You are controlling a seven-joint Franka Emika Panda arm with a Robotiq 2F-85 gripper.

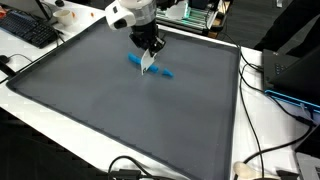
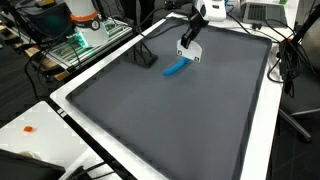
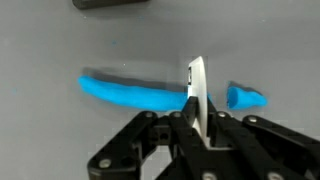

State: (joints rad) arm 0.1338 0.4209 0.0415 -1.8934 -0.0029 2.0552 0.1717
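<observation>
A long blue strip (image 3: 135, 93) lies on the dark grey mat (image 1: 120, 110). It also shows in both exterior views (image 1: 136, 62) (image 2: 176, 68). My gripper (image 3: 197, 105) is shut on a thin white flat blade (image 3: 197, 82) that it holds upright, edge down, across the strip. A short blue piece (image 3: 246, 97) lies apart from the long part on the blade's right, with a gap between them. In both exterior views the gripper (image 1: 150, 62) (image 2: 190, 50) stands right over the strip near the mat's far side.
A small dark block (image 2: 146, 58) sits on the mat near the strip and shows at the top of the wrist view (image 3: 110, 4). A white border (image 1: 250, 110) frames the mat. A keyboard (image 1: 30, 30), cables (image 1: 265, 150) and electronics (image 2: 85, 35) lie around it.
</observation>
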